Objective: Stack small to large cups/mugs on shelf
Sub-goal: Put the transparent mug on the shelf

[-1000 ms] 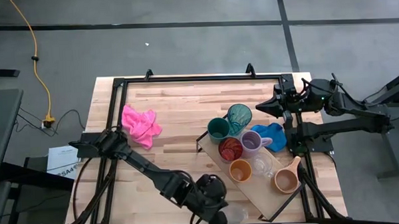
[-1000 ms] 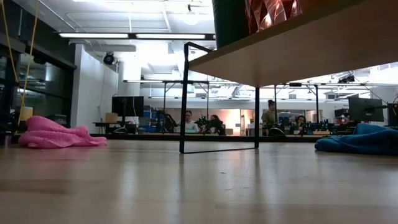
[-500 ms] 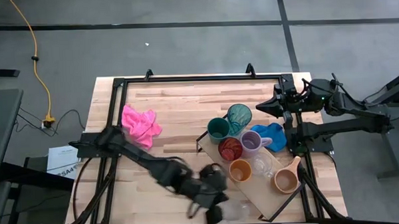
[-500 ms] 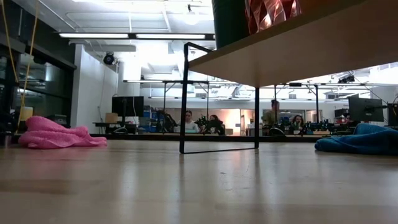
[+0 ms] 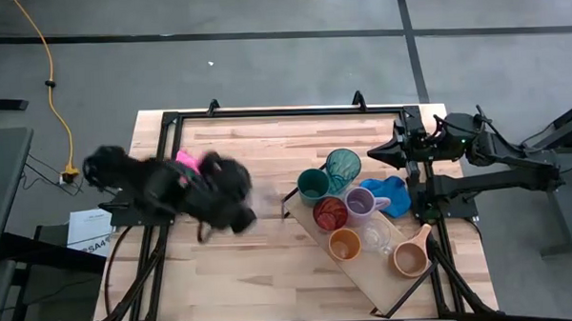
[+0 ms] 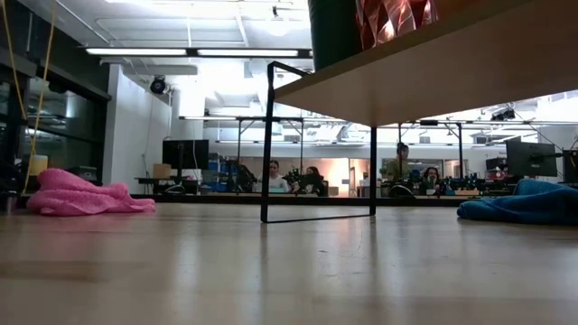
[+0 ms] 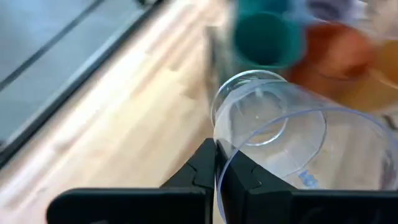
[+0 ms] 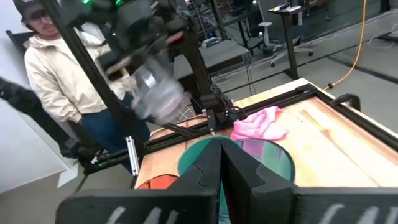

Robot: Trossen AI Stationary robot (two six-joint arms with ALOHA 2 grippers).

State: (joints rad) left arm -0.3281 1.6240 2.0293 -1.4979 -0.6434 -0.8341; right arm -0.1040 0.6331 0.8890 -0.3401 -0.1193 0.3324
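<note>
On the left of the wooden tabletop [image 5: 261, 266], the left claw [image 7: 217, 163] is pinching the rim of an empty clear plastic cup [image 7: 273, 134], holding it above the boards near the crumpled pink cloth [image 5: 210, 161]. Further right, the long light-wood shelf with its thin black frame [image 5: 376, 276] is carrying an empty green cup [image 5: 313, 184], a teal ribbed tumbler [image 5: 343, 167], a red glass [image 5: 330, 214], a purple mug [image 5: 362, 203], an orange mug [image 5: 344, 244], a clear glass [image 5: 376, 238] and a tan handled mug [image 5: 411, 259]. The right claw [image 5: 374, 154] is waiting pressed together at the tabletop's right edge.

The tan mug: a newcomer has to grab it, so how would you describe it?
On the slanted shelf right of the table's middle, go to the end nearest the table's front edge. The tan mug stands there beside a clear glass; it has a handle pointing out toward the right arm.
</note>
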